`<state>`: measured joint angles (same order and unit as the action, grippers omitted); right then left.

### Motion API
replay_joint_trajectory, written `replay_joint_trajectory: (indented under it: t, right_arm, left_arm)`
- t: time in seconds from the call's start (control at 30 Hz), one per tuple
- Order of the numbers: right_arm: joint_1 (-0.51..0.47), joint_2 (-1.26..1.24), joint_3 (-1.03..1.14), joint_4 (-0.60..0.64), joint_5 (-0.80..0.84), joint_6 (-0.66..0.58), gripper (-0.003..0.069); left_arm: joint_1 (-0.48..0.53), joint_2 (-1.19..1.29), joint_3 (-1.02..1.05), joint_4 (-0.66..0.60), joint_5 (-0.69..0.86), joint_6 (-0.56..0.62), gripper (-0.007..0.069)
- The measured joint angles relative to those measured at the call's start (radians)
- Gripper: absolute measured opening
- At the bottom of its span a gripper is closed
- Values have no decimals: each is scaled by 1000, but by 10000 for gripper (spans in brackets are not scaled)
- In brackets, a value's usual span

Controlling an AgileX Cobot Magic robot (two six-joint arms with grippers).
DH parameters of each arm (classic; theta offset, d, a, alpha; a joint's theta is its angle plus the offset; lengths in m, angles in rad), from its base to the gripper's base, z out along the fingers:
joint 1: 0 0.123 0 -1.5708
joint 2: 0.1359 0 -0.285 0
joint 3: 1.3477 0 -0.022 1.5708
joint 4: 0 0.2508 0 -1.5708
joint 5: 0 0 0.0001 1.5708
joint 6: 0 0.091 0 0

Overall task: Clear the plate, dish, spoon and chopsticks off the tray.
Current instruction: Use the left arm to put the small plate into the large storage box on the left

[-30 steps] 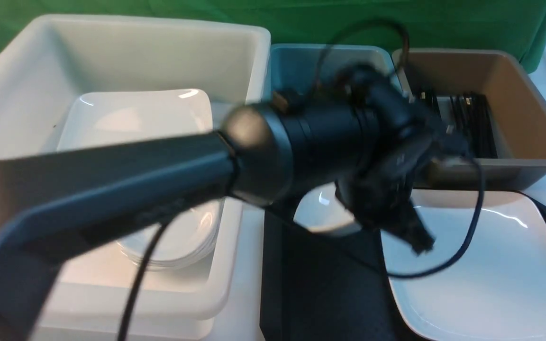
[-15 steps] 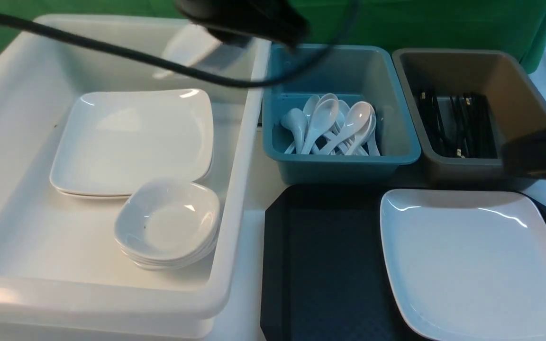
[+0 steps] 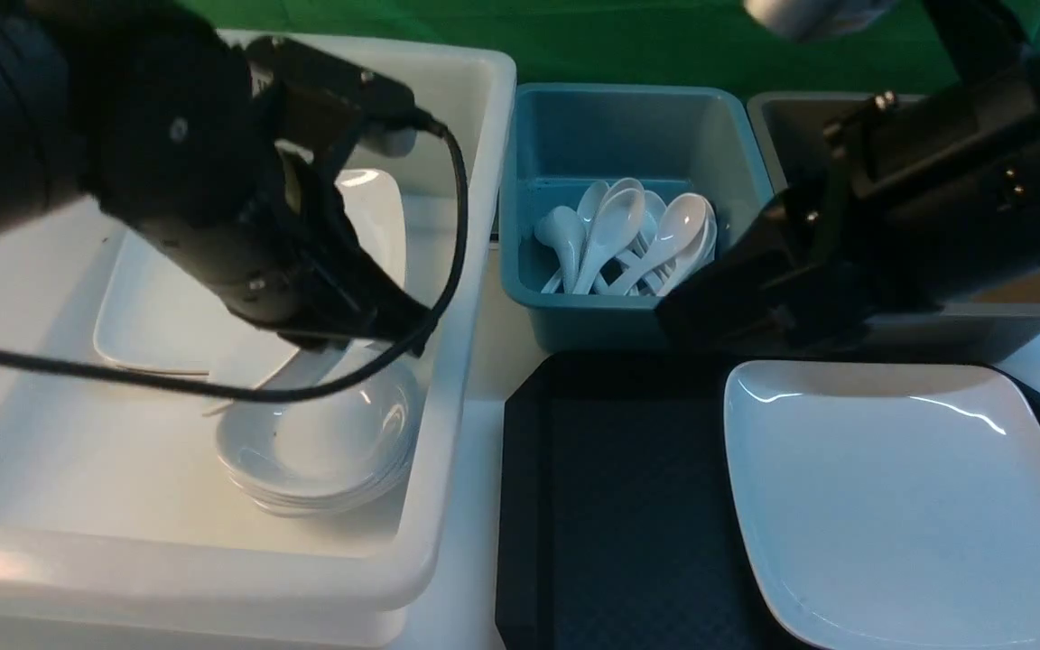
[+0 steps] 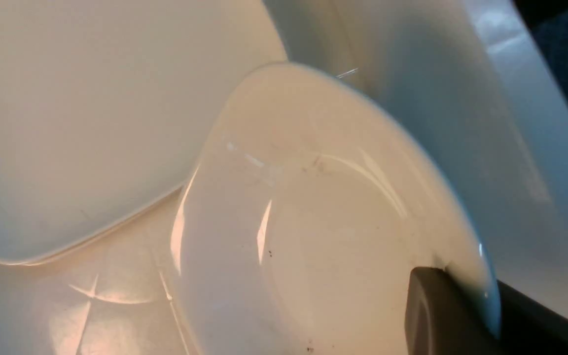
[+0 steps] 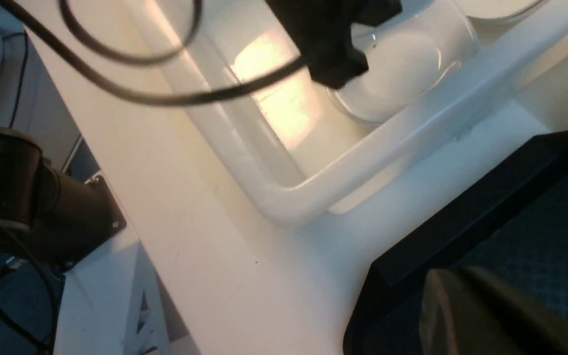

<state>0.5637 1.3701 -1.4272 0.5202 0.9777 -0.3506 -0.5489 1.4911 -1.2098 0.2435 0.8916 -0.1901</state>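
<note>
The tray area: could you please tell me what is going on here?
The left gripper grips a dish by its rim, tilted over the stacked dishes in the white tub. The right gripper, shut and seemingly empty, hovers at the tray's far edge. The plate lies on it.

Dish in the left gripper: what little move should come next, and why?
Probably ease the dish down flat onto the stack of dishes. The left gripper pinches its rim, and it hangs tilted over that stack inside the white tub, so it looks nearly home.
</note>
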Motion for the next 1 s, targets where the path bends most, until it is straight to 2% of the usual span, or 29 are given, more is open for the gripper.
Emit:
replay_joint_trajectory:
  t: [0.2,0.43,0.53,0.73,0.77,0.83,1.0]
  right_arm:
    - [18,44,-103,-73,0,77,27]
    - [18,45,-151,-90,3,96,27]
    - [18,45,-153,-94,8,97,27]
    - [18,46,-153,-106,16,97,28]
    - [18,46,-153,-106,16,97,28]
    - [18,47,-153,-108,17,97,28]
    - [18,47,-153,-112,20,97,28]
  left_arm:
    - [1,22,124,24,-174,30,31]
    - [1,50,155,-34,-197,94,52]
    - [1,57,157,-39,-182,116,125]
    - [1,42,146,-17,-151,132,395]
    - [1,41,144,-17,-149,132,403]
    - [1,13,117,-21,-114,133,498]
    - [1,-55,80,-20,-56,133,538]
